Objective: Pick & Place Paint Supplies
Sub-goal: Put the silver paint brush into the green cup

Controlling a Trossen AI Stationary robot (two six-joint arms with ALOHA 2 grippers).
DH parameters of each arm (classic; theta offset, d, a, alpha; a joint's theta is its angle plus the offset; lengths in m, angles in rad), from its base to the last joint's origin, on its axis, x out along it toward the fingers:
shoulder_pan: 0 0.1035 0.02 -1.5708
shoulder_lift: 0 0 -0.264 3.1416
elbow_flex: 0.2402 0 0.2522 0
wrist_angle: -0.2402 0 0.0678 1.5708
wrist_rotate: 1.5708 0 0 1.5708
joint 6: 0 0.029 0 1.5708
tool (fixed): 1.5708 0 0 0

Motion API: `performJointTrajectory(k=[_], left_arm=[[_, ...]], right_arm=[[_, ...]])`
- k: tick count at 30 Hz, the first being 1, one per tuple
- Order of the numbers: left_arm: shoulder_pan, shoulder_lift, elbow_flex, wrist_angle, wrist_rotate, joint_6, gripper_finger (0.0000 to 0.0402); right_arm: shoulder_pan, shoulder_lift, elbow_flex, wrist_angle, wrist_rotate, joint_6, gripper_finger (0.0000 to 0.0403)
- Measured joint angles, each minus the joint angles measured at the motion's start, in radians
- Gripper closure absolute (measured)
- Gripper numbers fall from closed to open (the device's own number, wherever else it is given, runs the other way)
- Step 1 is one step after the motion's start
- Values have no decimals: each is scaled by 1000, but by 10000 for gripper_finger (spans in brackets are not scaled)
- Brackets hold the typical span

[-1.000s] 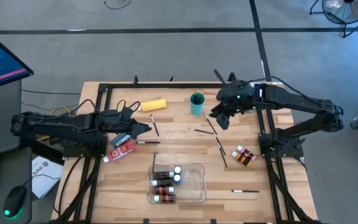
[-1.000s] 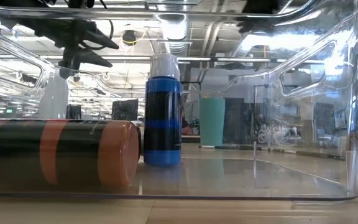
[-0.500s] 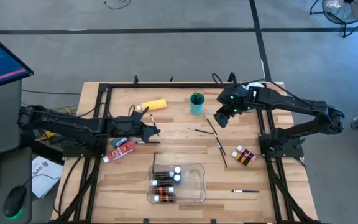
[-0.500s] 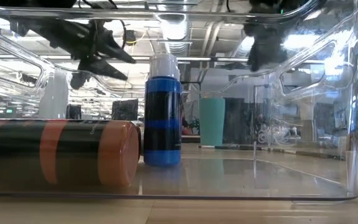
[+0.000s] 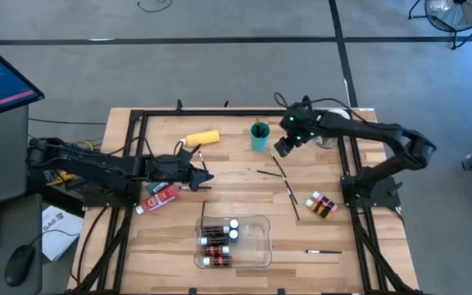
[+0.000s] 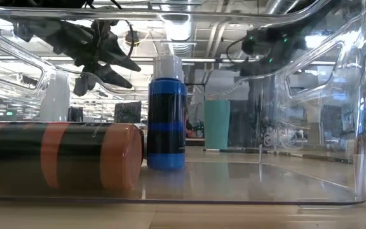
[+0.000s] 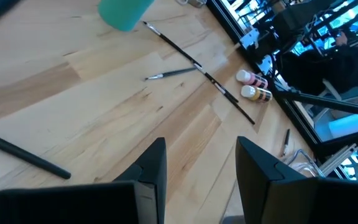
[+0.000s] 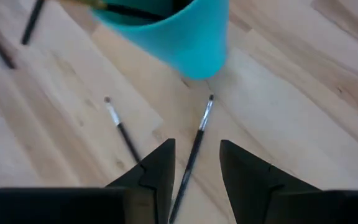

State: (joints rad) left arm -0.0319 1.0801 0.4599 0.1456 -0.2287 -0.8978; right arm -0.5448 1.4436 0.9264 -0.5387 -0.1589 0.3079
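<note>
The right gripper (image 5: 283, 147) hangs just beside the teal cup (image 5: 259, 136) with its fingers (image 8: 157, 171) parted and nothing between them, and a long paint brush (image 8: 194, 151) lies on the wood right under the gap, its bristle tip close to the cup's foot and its handle running along the line the gripper looks down. The next grasp probably falls to this arm. The left gripper (image 5: 202, 174), also parted and empty, hovers over bare wood across the table, well apart from that brush.

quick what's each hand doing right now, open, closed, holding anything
Left hand: open, empty, above bare table near the red tube.
Right hand: open, empty, over a brush beside the teal cup.
</note>
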Motion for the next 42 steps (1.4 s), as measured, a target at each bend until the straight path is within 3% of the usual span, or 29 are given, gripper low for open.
performJointTrajectory(k=[4, 12, 18, 27, 34, 42], left_arm=[[0, 0, 0, 0, 0, 1, 302], [-9, 0, 0, 1, 44, 3, 302], [-24, 0, 0, 6, 45, 0, 302], [-25, 0, 0, 17, 44, -8, 302], [-21, 0, 0, 27, 42, -8, 302], [-20, 0, 0, 38, 36, -8, 302]], right_arm=[[29, 51, 0, 100, -3, -12, 283], [96, 31, 2, 234, 30, -31, 283], [145, 32, -11, 241, 62, -42, 283], [192, -43, -164, 275, 57, 48, 296], [256, -88, -165, 263, 56, -46, 295], [327, -50, -165, 186, 55, 23, 296]])
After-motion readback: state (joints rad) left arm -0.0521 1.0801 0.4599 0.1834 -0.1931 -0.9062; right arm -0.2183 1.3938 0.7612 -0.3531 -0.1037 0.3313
